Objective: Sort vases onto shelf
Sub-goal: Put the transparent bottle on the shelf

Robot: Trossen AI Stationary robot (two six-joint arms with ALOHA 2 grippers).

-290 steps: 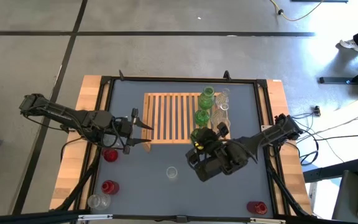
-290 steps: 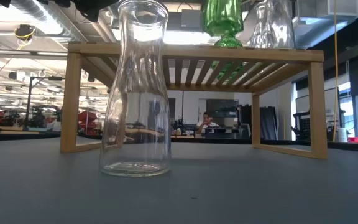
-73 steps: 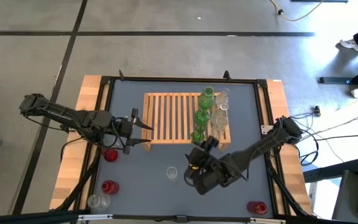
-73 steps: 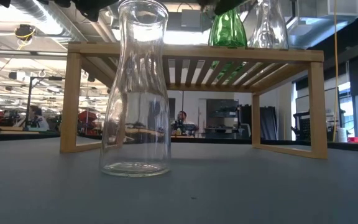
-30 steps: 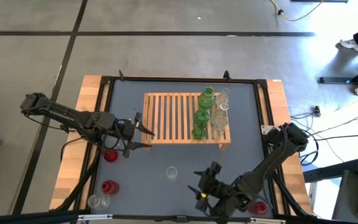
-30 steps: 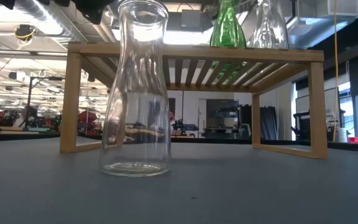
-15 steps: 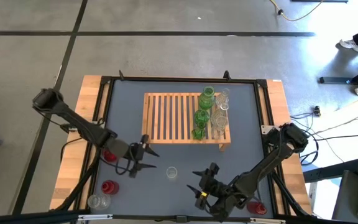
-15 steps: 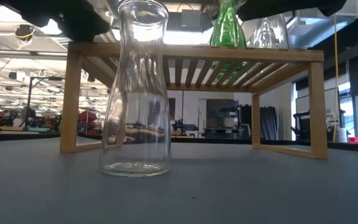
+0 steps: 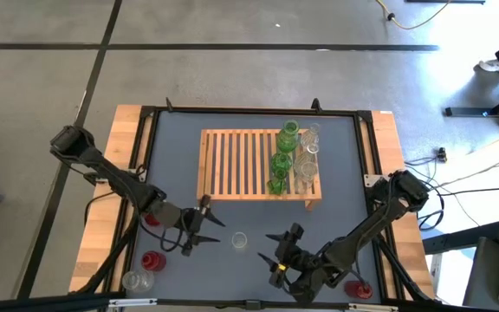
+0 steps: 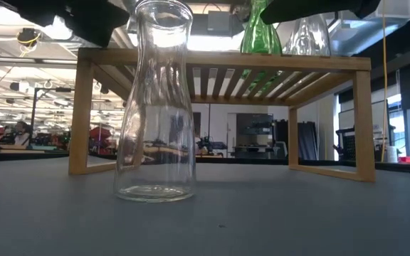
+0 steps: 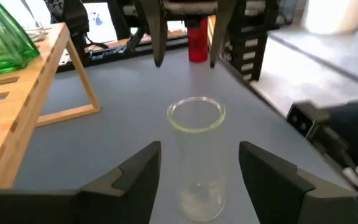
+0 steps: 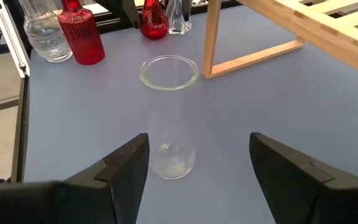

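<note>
At the near edge of the bench your right pincer stands released and empty, aimed at the clear vase upright on the bench in front of the shelf. Your left pincer faces the same vase from the other side, also spread and holding nothing. Both frame it without touching. Two red vases and another clear one wait near the left corner. On the shelf's right end, green vases and clear ones stand in rows. My judgement: the pick-up is in hand; advance one pincer only, close around the body, keep the other clear.
</note>
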